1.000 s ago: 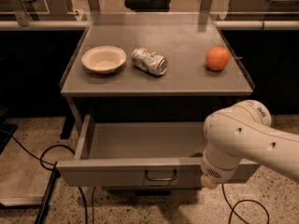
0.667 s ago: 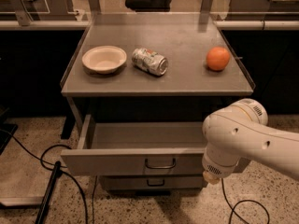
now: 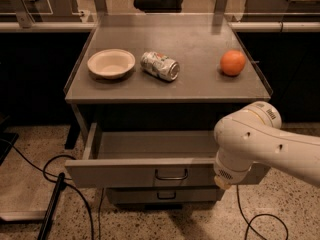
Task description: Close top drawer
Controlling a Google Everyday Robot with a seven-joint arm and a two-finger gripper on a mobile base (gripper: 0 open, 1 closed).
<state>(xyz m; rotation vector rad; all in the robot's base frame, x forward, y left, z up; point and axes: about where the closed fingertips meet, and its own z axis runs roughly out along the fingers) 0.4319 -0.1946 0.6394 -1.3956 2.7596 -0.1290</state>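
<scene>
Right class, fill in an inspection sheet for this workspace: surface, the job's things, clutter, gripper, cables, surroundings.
Surface: grey cabinet top, flat, with three loose items on it.
Job's things: top drawer pulled out, not yet closed; loop handle at the centre of its front.
Clutter: white bowl at left, can on its side in the middle, orange at right, all apart.
Gripper: shut, fingertips in view at the end of the white arm at the drawer's right front.
Cables: black cable on the floor at left, another at right.
Surroundings: speckled floor; lower drawer beneath.
</scene>
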